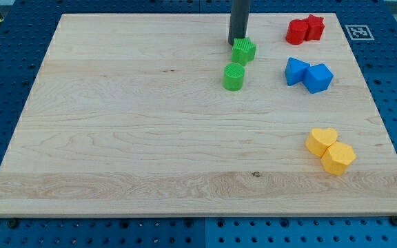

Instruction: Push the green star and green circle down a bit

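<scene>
Tip (234, 44) touching green star (244, 51) top edge.

On my screen, the pale wooden board (150, 138) shows light tan grain in long horizontal streaks, with 1 small dark knot low down. My dark grey rod's tip (238, 43) contrasts with 2 bright green ridged blocks: the green star (244, 52) and the green circle (233, 76). 2 glossy red blocks (304, 29) sit at the view's top right, 2 sky-blue blocks (309, 74) below them, 2 yellow blocks (330, 150) lower still. The surrounding blue perforated table (19, 55) carries 1 black-and-white square marker (358, 32).
</scene>
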Available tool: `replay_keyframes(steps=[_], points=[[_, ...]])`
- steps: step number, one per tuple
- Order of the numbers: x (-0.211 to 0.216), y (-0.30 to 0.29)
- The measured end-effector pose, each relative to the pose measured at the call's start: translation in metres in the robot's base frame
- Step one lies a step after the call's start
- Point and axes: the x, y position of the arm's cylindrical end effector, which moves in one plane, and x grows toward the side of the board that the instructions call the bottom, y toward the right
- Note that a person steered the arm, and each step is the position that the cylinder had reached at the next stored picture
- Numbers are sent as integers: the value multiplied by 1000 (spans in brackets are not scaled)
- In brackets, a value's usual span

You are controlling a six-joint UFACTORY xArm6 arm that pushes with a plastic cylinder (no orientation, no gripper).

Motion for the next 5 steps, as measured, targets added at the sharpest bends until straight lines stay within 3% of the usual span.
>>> replay_keyframes(steps=[3,5], points=[[-1,11],[-7,62]])
